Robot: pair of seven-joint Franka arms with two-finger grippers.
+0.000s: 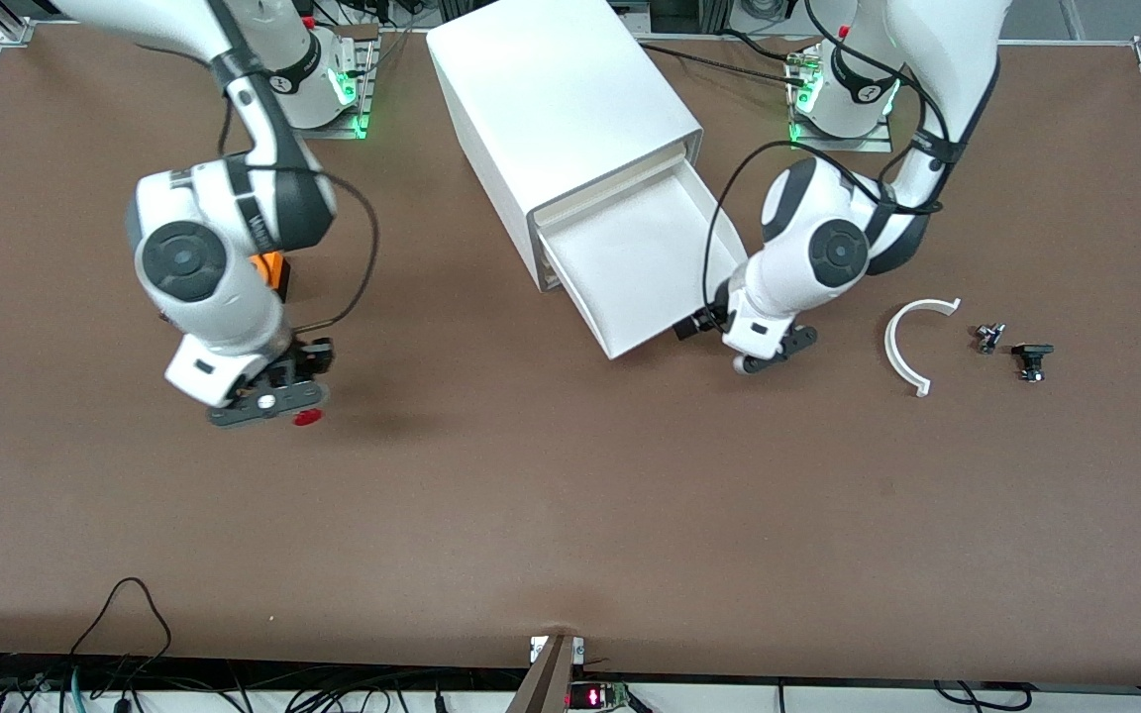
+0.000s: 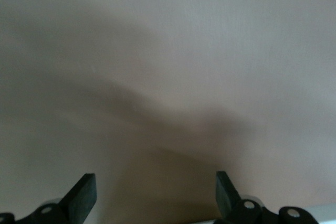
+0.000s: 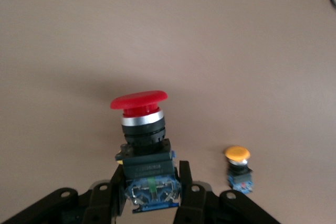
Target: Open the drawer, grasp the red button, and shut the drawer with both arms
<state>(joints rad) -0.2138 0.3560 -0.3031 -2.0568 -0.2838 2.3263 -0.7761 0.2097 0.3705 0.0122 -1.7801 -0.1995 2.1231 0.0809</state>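
Brown tabletop carries everything. Red button sits clamped by its black body in the right gripper, cap pointing away from the fingers, lifted over the right arm's end of the table. Open drawer lies toward the left gripper, whose fingers stand apart at its front corner. No writing is legible.

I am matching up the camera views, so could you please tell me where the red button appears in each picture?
Front view: the red button peeks out beside the right tool, above the brown table.
Left wrist view: not in it; only the open left tool facing a pale surface.
Right wrist view: the red button stands centred, gripped by the right tool.
Shared landmark: the brown table.
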